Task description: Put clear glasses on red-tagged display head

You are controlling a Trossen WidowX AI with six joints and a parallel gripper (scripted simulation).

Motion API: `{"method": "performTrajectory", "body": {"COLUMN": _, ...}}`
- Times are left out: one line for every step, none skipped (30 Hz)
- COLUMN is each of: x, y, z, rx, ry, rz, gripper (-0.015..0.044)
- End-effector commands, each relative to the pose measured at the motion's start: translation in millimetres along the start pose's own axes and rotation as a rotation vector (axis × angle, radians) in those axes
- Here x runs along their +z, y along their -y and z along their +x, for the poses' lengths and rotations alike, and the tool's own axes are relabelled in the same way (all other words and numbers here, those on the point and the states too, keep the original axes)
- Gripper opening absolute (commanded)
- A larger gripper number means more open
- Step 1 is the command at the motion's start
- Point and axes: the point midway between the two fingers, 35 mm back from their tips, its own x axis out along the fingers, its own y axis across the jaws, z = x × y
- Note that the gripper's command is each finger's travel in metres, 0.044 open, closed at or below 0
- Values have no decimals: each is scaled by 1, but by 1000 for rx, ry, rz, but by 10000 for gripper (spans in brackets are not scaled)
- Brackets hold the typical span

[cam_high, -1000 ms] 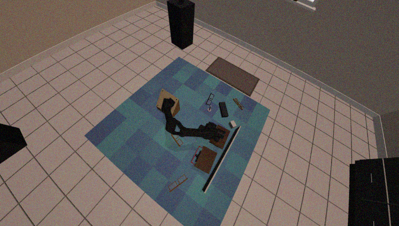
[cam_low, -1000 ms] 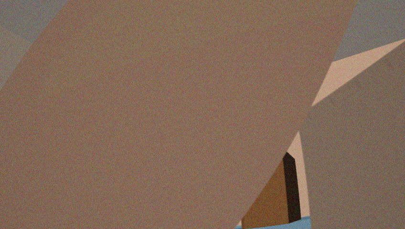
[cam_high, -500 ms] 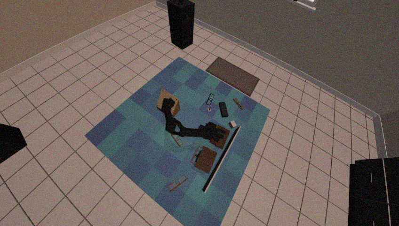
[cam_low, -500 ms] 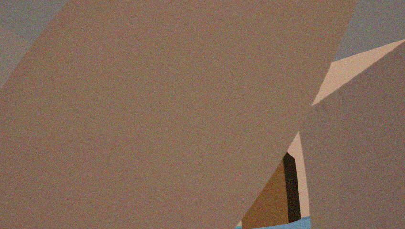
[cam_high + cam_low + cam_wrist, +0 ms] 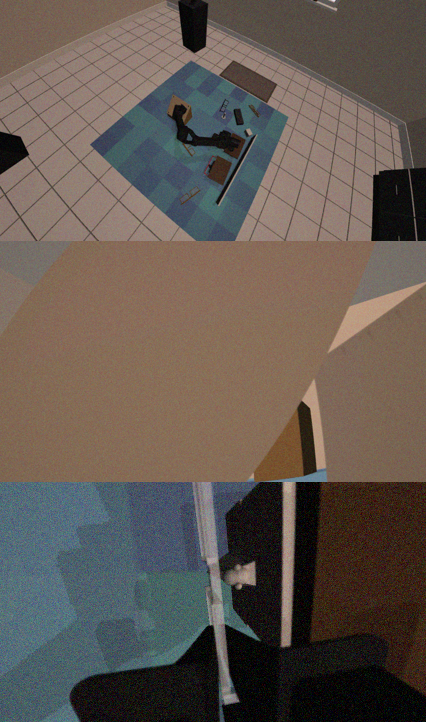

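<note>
My gripper [image 5: 237, 143] [image 5: 216, 631] is shut on the clear glasses [image 5: 206, 522], whose pale thin frame runs up the middle of the wrist view. In the top view it hangs over the upper brown stand [image 5: 239, 152], and the arm hides most of the head there. The wrist view shows a dark shape with a pale nose-like piece [image 5: 243, 575] just right of the glasses; any contact is unclear. The other head [image 5: 211, 166], small and dark, is by the lower brown stand [image 5: 221, 171], with red glasses [image 5: 208, 164] at it. I cannot make out the red tag.
Black glasses [image 5: 222, 105], a black case [image 5: 238, 116] and a white block [image 5: 248, 132] lie beyond the arm. Orange-brown glasses [image 5: 190, 196] lie nearer. A long bar [image 5: 236, 170] runs behind both stands. Large brown surfaces block most of the exterior view.
</note>
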Motion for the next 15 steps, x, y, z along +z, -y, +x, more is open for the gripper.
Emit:
{"method": "performTrajectory", "body": {"x": -1, "y": -1, "z": 3, "rx": 4, "ry": -4, "rz": -6, "gripper": 0}}
{"method": "performTrajectory", "body": {"x": -1, "y": -1, "z": 3, "rx": 4, "ry": -4, "rz": -6, "gripper": 0}}
{"method": "performTrajectory", "body": {"x": -1, "y": -1, "z": 3, "rx": 4, "ry": -4, "rz": -6, "gripper": 0}}
{"method": "performTrajectory", "body": {"x": -1, "y": -1, "z": 3, "rx": 4, "ry": -4, "rz": -6, "gripper": 0}}
{"method": "performTrajectory", "body": {"x": -1, "y": -1, "z": 3, "rx": 4, "ry": -4, "rz": -6, "gripper": 0}}
{"method": "performTrajectory", "body": {"x": -1, "y": -1, "z": 3, "rx": 4, "ry": -4, "rz": -6, "gripper": 0}}
{"method": "performTrajectory", "body": {"x": -1, "y": -1, "z": 3, "rx": 4, "ry": -4, "rz": -6, "gripper": 0}}
{"method": "performTrajectory", "body": {"x": -1, "y": -1, "z": 3, "rx": 4, "ry": -4, "rz": -6, "gripper": 0}}
{"method": "performTrajectory", "body": {"x": -1, "y": -1, "z": 3, "rx": 4, "ry": -4, "rz": -6, "gripper": 0}}
{"method": "performTrajectory", "body": {"x": -1, "y": -1, "z": 3, "rx": 4, "ry": -4, "rz": -6, "gripper": 0}}
{"method": "performTrajectory", "body": {"x": -1, "y": -1, "z": 3, "rx": 4, "ry": -4, "rz": -6, "gripper": 0}}
{"method": "performTrajectory", "body": {"x": -1, "y": -1, "z": 3, "rx": 4, "ry": -4, "rz": -6, "gripper": 0}}
{"method": "performTrajectory", "body": {"x": -1, "y": -1, "z": 3, "rx": 4, "ry": -4, "rz": -6, "gripper": 0}}
{"method": "performTrajectory", "body": {"x": 0, "y": -1, "z": 2, "rx": 2, "ry": 0, "rz": -1, "gripper": 26}}
{"method": "performTrajectory", "body": {"x": 0, "y": -1, "z": 2, "rx": 2, "ry": 0, "rz": -1, "gripper": 53}}
